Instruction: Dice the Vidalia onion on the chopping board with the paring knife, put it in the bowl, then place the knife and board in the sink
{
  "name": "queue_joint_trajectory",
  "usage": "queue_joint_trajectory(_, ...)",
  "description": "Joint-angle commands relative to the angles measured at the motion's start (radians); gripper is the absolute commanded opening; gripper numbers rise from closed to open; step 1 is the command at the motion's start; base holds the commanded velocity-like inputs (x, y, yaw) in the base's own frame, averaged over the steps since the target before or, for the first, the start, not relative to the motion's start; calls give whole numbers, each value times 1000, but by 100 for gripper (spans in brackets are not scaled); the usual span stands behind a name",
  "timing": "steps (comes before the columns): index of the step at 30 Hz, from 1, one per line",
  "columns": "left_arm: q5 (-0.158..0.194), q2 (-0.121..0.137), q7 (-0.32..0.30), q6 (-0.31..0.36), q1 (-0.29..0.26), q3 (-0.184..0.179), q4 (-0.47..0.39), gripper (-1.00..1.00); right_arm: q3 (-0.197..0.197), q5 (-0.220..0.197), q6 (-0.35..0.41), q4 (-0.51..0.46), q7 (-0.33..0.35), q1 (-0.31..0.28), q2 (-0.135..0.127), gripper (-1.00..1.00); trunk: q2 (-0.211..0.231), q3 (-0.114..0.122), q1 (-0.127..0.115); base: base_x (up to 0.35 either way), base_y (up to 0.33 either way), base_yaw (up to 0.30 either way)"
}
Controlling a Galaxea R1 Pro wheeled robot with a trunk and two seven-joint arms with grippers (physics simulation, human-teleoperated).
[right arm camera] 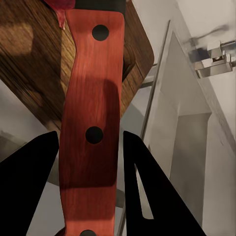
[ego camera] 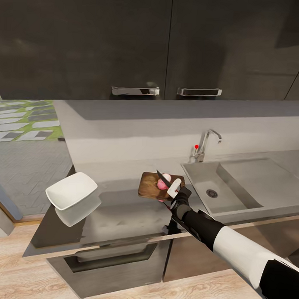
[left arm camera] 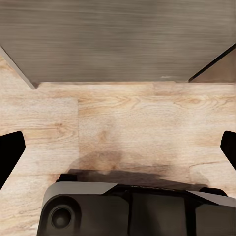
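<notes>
Onion (ego camera: 164, 180) sits on the board (ego camera: 150, 187) mid-frame; my right gripper (ego camera: 177, 194) pinches the knife (ego camera: 162, 177); dicing, bowl (ego camera: 71, 190) and sink (ego camera: 234, 187) remain.

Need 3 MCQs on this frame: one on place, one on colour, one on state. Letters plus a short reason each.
1. Where is the Vidalia onion?
A. in the sink basin
B. on the chopping board
C. in the bowl

2. What colour is the bowl?
A. white
B. red
C. dark brown

3. What is the right end effector doing?
A. hanging open over the drain
B. shut on the tap lever
C. shut on the paring knife

Answers:
1. B: the head view shows the pinkish bulb on the chopping board, left of the sink.
2. A: the squarish bowl at the left end of the countertop is white.
3. C: the right wrist view shows the red handle of the paring knife between the two dark fingers, and the head view shows its blade angled over the onion.
</notes>
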Motion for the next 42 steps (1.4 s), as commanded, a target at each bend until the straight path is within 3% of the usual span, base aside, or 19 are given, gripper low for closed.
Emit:
queue_joint_trajectory(1,8,1,6,-3,0,-3,-1,100,6,-51,-3,2,-9,-1,-1,-100,-2,-2,1,0,0,0)
queue_joint_trajectory(42,8,1,6,-3,0,-3,-2,100,6,-53,-3,2,-9,-1,0,-100,-2,-2,1,0,0,0)
